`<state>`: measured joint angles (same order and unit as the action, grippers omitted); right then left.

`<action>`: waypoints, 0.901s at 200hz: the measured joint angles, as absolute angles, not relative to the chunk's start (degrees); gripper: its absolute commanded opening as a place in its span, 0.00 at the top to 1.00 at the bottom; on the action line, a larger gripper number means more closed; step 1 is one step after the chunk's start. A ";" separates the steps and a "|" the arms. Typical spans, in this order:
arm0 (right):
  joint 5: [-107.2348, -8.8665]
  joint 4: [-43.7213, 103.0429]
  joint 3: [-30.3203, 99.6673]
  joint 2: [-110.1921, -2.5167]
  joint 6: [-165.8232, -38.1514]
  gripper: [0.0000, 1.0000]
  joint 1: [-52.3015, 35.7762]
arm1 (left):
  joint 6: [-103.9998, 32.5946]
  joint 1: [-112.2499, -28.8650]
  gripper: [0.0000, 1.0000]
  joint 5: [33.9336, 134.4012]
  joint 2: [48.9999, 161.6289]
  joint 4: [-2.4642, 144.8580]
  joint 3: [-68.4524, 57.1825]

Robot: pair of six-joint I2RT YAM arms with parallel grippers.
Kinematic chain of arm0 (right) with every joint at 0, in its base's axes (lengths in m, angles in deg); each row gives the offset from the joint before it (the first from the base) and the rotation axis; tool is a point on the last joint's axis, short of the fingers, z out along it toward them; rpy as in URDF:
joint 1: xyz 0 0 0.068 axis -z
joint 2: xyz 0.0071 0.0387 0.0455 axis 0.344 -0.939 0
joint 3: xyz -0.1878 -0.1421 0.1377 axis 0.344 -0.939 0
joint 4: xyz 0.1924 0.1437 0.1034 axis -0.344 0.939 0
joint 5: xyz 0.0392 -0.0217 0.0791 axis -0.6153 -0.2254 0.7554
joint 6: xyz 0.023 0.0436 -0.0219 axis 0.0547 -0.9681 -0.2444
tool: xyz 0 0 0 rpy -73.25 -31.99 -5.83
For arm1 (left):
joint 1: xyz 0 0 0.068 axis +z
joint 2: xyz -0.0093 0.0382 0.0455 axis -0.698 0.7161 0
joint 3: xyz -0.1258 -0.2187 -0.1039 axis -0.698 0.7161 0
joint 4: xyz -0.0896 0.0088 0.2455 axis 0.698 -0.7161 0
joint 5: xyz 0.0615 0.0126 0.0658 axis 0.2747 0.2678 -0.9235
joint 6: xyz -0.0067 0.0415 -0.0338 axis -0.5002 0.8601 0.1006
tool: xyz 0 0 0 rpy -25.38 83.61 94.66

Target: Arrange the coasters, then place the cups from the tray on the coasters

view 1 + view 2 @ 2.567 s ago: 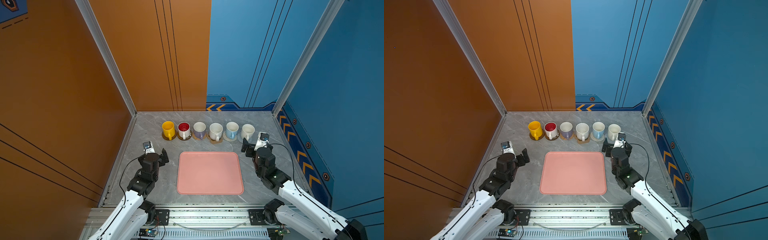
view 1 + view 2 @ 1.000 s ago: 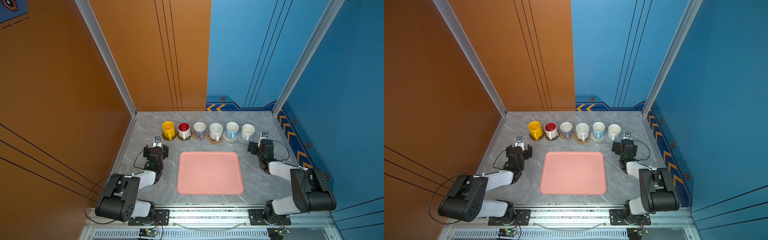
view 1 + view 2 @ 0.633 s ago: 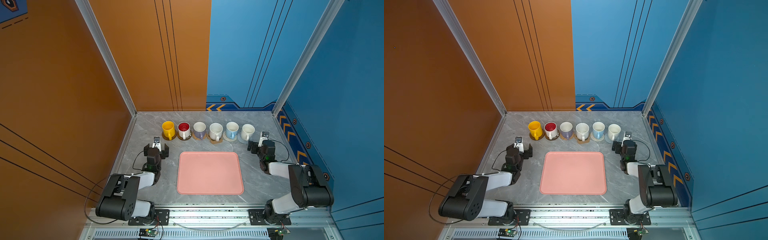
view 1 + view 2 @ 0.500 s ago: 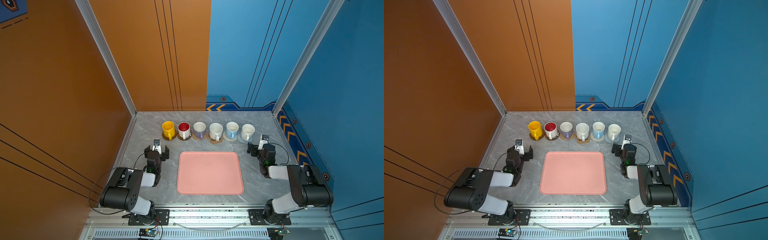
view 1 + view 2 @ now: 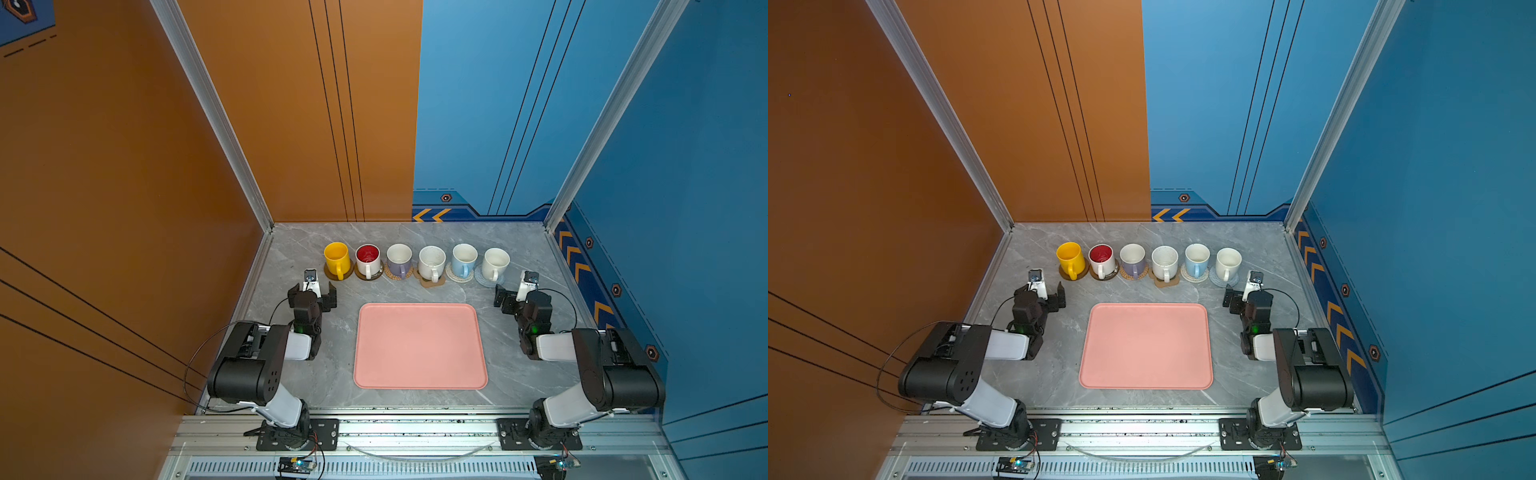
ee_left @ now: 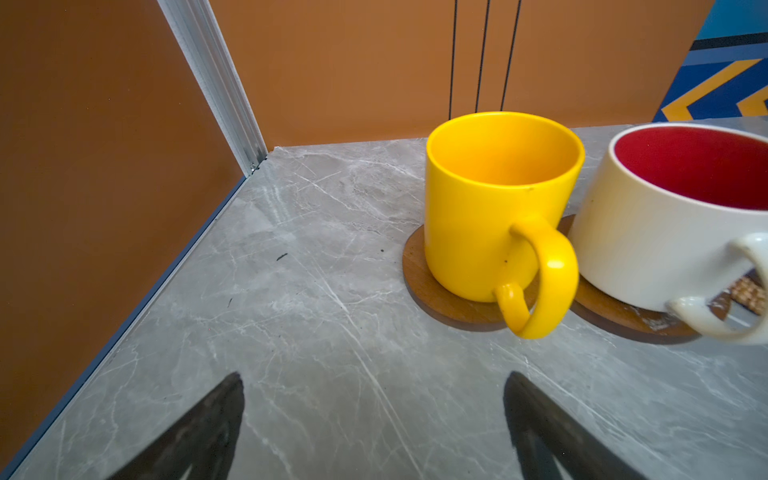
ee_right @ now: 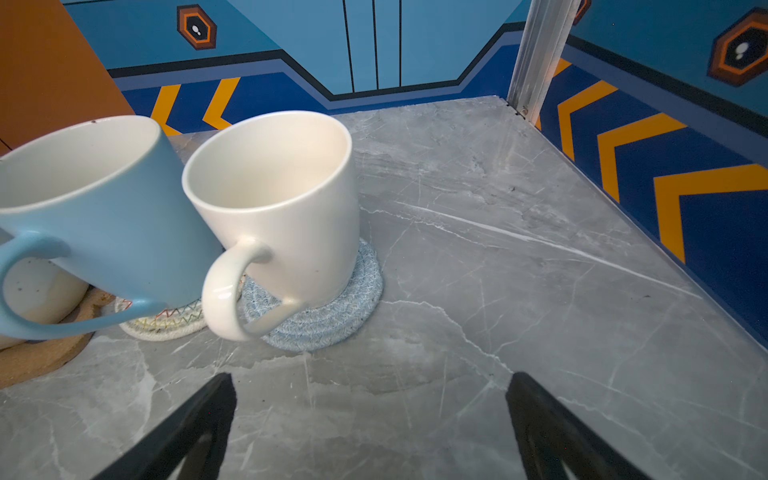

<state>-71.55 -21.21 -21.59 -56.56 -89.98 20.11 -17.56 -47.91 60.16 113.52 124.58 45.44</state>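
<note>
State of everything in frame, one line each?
tray, empty
yellow cup, upright
red-inside cup, upright
lavender cup, upright
speckled cup, upright
light blue cup, upright
plain white cup, upright
coasters, flat, one under each cup
left tool, open, empty
right tool, open, empty

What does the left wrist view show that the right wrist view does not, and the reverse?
Left wrist only: the yellow cup on a dark brown coaster, the white cup with red inside on a second brown coaster. Right wrist only: the plain white cup on the light blue woven coaster, the light blue cup on the cream woven coaster. Both: the grey table and the arm's own gripper, open and empty: left gripper, right gripper.
</note>
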 measured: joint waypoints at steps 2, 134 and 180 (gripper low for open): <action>-71.55 -21.21 -21.59 -56.56 -89.98 0.00 20.09 | -17.62 -47.89 0.02 60.14 113.52 124.43 45.44; -73.01 -21.19 -21.59 -56.56 -89.17 0.00 19.37 | -18.54 -47.69 0.02 60.12 113.52 121.35 45.44; -73.29 -21.19 -21.59 -56.56 -88.93 0.00 19.37 | -18.52 -47.69 0.02 60.12 113.52 121.35 45.44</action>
<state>-73.29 -21.19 -21.59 -56.56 -88.93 19.37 -18.52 -47.69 60.12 113.52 121.35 45.44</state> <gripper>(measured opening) 0.999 0.978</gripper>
